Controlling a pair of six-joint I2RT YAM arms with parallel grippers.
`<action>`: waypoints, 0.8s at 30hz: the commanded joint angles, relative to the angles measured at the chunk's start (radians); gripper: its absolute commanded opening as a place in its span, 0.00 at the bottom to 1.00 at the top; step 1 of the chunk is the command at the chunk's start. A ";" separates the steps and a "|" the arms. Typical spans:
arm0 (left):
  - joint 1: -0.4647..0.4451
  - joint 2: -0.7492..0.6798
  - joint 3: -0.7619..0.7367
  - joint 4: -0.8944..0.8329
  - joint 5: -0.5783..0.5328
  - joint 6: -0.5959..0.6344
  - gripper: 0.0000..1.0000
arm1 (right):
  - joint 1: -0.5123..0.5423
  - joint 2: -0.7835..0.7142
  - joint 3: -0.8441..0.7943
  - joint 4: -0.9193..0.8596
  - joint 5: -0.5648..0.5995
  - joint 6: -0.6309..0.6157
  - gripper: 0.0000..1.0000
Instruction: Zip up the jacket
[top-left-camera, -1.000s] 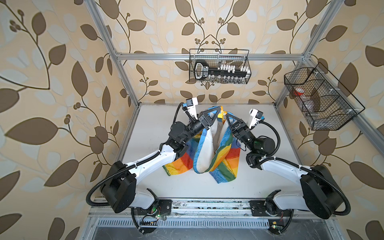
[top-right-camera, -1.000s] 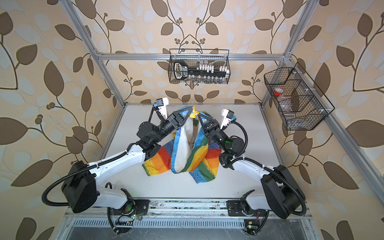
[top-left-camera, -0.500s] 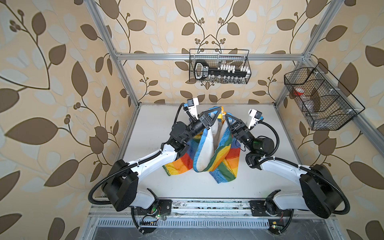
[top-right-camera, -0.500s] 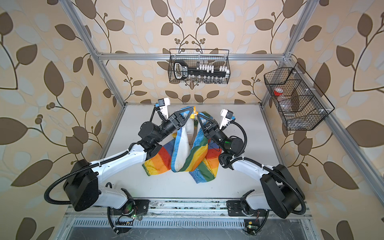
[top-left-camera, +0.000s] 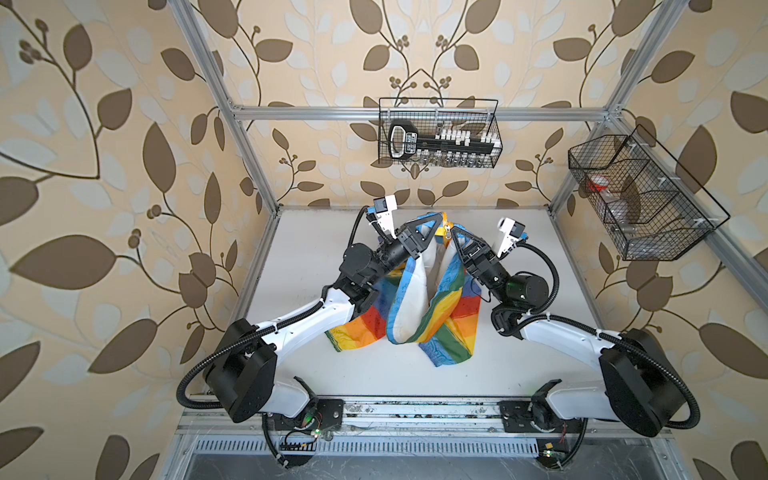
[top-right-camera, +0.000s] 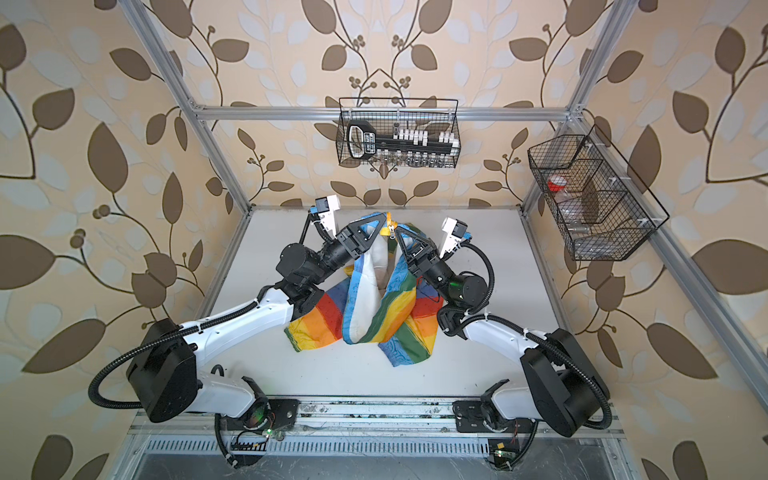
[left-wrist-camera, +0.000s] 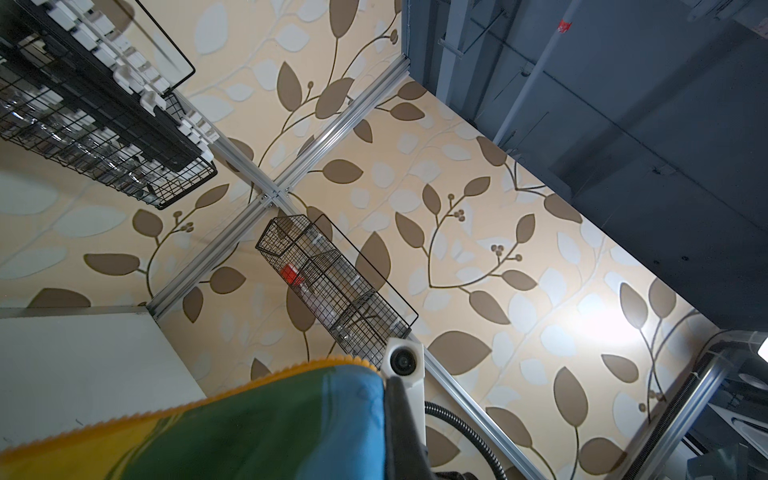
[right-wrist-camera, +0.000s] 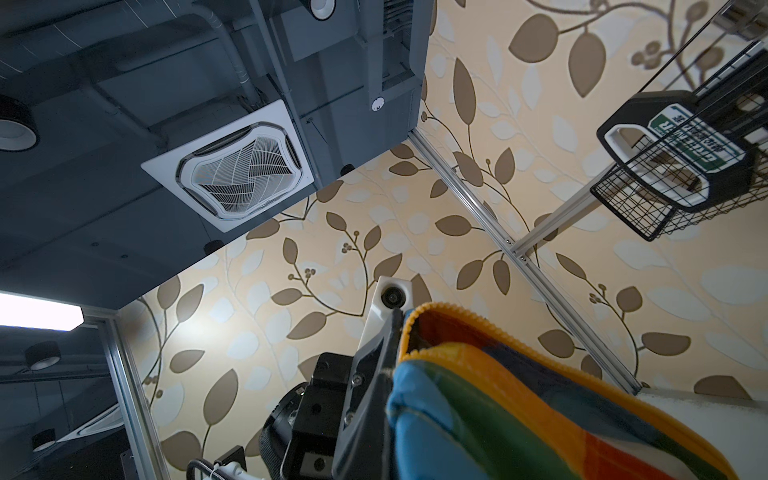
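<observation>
Both left hand (top-left-camera: 437, 220) and right hand (top-left-camera: 454, 231) pinch the rainbow jacket (top-left-camera: 441, 308) (white lining (top-left-camera: 412, 300) showing).

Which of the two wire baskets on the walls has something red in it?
The right-wall basket, split into compartments: a red item lies in it. The back-wall basket holds black and white things.

Rainbow jacket (top-left-camera: 436, 307), unzipped, hem corners lifted, rest hanging to table
</observation>
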 joint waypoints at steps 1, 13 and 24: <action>-0.013 -0.013 0.004 0.099 0.020 -0.007 0.00 | 0.005 0.006 0.037 0.060 0.015 0.000 0.00; -0.023 -0.001 0.004 0.090 0.035 -0.016 0.00 | 0.005 0.016 0.053 0.058 0.019 -0.001 0.00; -0.024 -0.041 0.004 -0.055 0.045 0.036 0.00 | -0.028 0.004 0.063 0.056 0.005 0.028 0.00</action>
